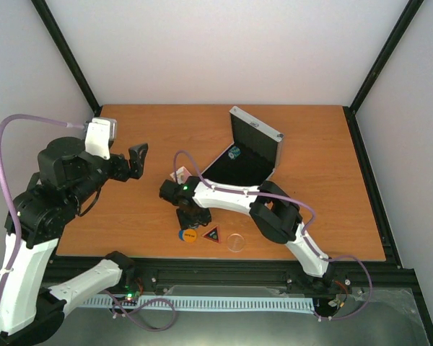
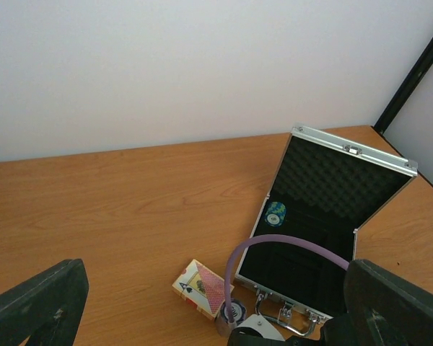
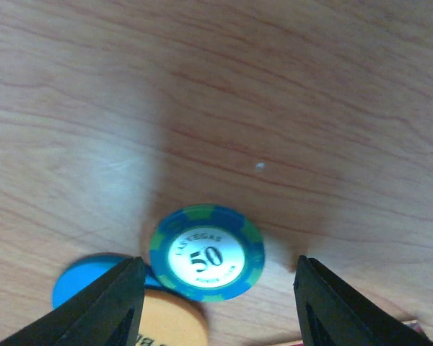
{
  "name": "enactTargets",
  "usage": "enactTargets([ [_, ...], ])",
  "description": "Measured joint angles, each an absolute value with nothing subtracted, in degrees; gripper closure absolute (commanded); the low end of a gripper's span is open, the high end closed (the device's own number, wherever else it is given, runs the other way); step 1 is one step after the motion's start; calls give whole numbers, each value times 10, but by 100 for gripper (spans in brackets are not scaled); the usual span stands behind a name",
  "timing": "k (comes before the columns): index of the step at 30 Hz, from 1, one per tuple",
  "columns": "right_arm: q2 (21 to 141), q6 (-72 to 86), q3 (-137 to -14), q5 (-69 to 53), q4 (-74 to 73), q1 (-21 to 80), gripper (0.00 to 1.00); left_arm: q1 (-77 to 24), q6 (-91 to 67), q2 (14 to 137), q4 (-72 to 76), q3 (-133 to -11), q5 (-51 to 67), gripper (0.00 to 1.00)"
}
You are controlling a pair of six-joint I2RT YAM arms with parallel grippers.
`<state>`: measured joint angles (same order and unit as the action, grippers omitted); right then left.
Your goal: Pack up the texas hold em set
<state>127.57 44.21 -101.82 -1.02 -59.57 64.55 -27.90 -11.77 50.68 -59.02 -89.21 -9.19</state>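
The table carries the open case toward its back right, lid upright and black lining bare but for a few chips in one corner. The left gripper hangs well off to the left, fingers spread wide and empty, so the right arm is plainly the nearer one. It reaches across to the front centre, where the right gripper points down at the loose pieces. The card pack lies just left of the case's handle. The triangle and clear disc sit near the front edge. In the right wrist view a blue-green "50" chip lies flat, directly between the parted fingers, closer to the one on the view's left, touching neither. It is round, with no long axis to line up on. It overlaps a plain blue chip and the orange disc, which may get dragged along as the fingers close.
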Motion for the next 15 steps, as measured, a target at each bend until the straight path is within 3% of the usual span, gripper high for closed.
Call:
enactTargets([
  [8,1273,441,-997,-18,-580,638,45,-279,-118,507,-594,-889,-93,0],
  [11,1271,439,-993,-22,-574,637,58,-279,-118,507,-597,-886,-94,0],
  [15,1270,435,-992,-24,-570,637,68,-279,-118,508,-601,-885,-95,0],
])
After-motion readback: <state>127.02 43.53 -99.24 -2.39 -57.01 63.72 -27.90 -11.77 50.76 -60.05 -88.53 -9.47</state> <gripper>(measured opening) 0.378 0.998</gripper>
